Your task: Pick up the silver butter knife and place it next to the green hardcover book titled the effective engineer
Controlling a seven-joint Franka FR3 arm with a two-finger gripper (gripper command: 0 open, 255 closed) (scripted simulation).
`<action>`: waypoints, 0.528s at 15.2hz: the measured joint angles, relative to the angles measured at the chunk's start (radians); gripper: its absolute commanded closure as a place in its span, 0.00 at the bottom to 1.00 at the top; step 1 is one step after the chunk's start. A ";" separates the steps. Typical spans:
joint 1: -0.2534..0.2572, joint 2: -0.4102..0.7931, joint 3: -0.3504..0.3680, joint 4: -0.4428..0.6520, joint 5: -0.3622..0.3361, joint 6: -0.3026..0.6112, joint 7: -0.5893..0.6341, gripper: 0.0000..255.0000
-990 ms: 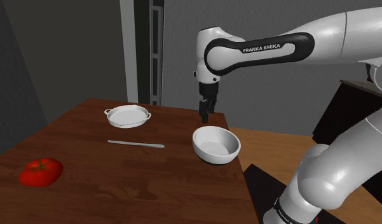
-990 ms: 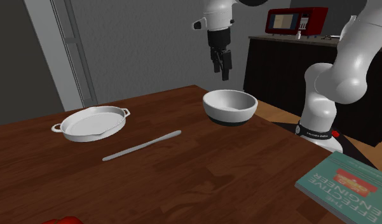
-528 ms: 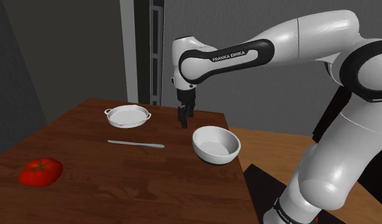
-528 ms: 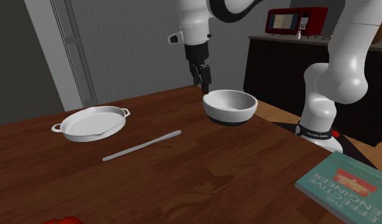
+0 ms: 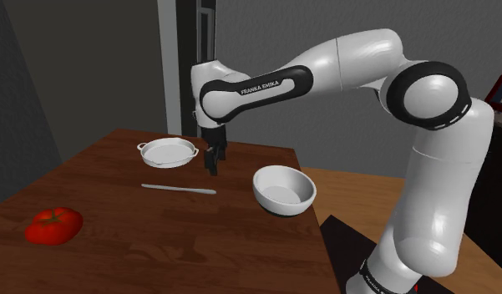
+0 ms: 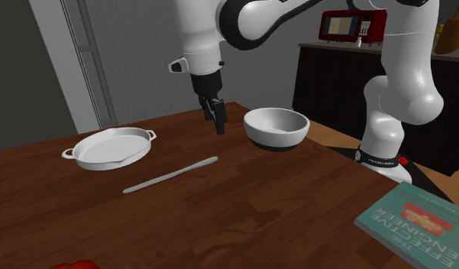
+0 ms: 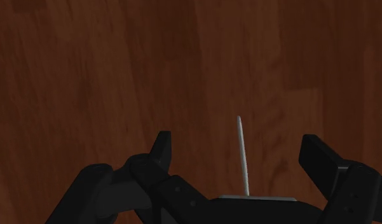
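Note:
The silver butter knife (image 5: pixel 179 189) (image 6: pixel 171 175) lies flat on the brown wooden table (image 5: pixel 157 242), between the two-handled dish and the tomato side. My gripper (image 5: pixel 213 165) (image 6: pixel 218 122) hangs above the table between the dish and the white bowl, a little past the knife's tip, with nothing in it. In the wrist view the fingers (image 7: pixel 161 150) stand apart, and the knife (image 7: pixel 242 155) shows as a thin pale strip on the wood between them. The green book (image 6: pixel 415 222) lies at the table's near right corner in the second exterior view.
A white two-handled dish (image 5: pixel 167 151) (image 6: pixel 109 147) sits beyond the knife. A white bowl (image 5: pixel 284 189) (image 6: pixel 276 128) stands near the table's edge by the arm. A red tomato (image 5: pixel 53 225) lies at the shoulder view's lower left. A dark counter with a red microwave (image 6: pixel 356 24) stands behind.
The arm has swung the gripper from above the bowl toward the dish and lower, so it now hangs near the knife's tip. Nothing on the table moved.

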 measured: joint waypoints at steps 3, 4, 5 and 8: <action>0.028 0.114 0.012 0.111 -0.030 0.001 -0.003 0.00; 0.039 0.154 0.015 0.151 -0.041 0.000 -0.003 0.00; 0.052 0.195 0.019 0.194 -0.051 -0.003 -0.002 0.00; 0.088 0.309 0.025 0.333 -0.080 -0.028 -0.013 0.00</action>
